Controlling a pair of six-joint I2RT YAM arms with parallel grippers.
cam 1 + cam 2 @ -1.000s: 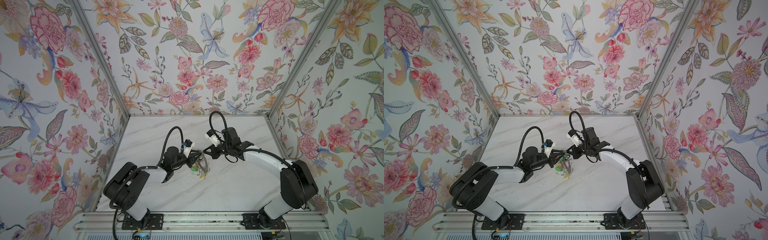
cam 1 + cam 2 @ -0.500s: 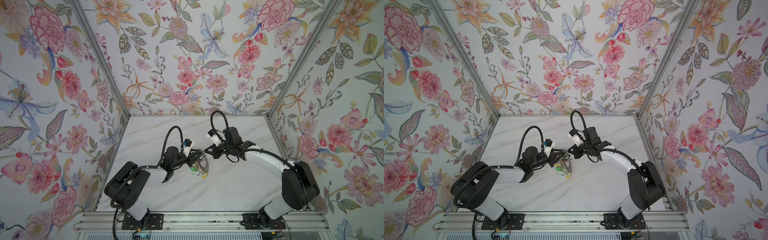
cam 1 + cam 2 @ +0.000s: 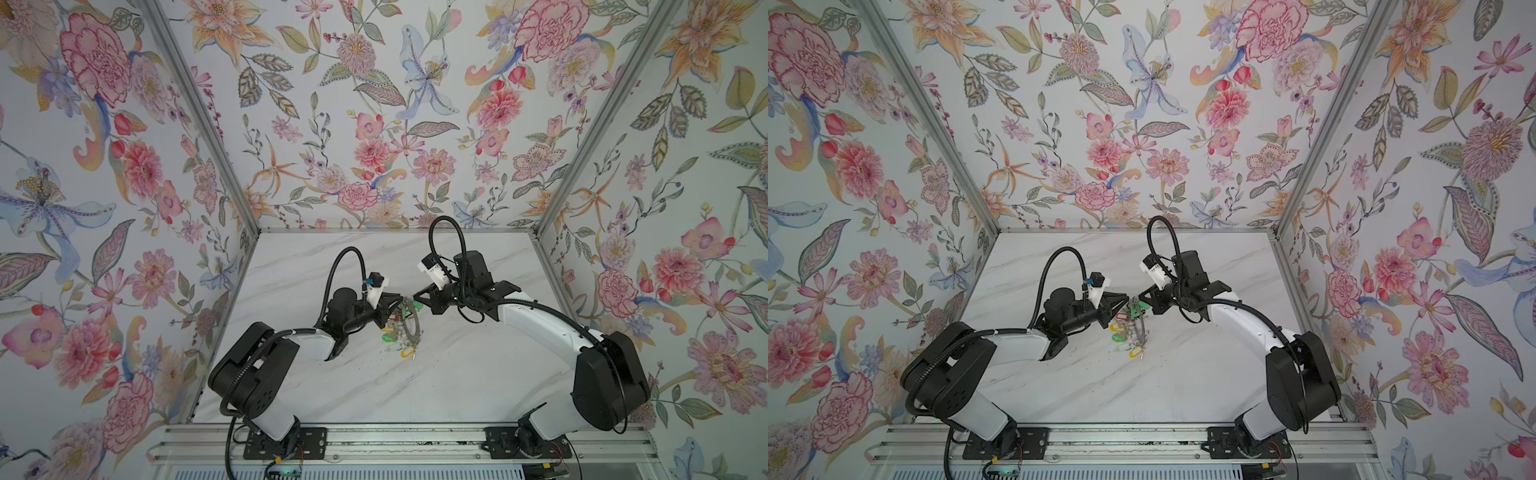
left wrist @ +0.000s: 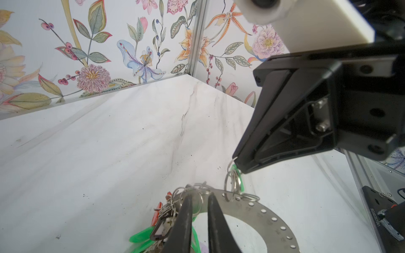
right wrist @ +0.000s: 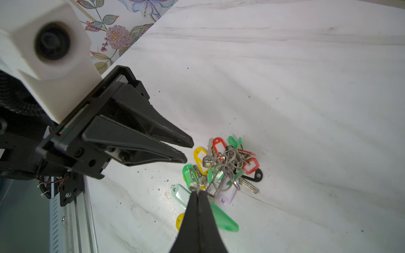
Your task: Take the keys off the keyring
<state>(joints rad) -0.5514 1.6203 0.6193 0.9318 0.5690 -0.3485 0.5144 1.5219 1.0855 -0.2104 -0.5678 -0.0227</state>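
Grey metal keyring [image 4: 247, 212] on edge between both grippers, middle of the marble table [image 3: 478, 374], tagged keys [image 5: 228, 166] bunched below, right gripper [image 5: 198, 192] clamped on a small split ring [image 4: 235, 183], left gripper [image 4: 199, 197] narrowly parted at the keyring's rim, grip unclear.

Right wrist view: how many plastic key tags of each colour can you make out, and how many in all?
Red tags: 3
Yellow tags: 2
Black tag: 1
Lilac tag: 1
Pale mint tag: 1
Green tags: at least 4; the tangle hides some, and one sits by the wire ring pinched in the right claw
Total: at least 12
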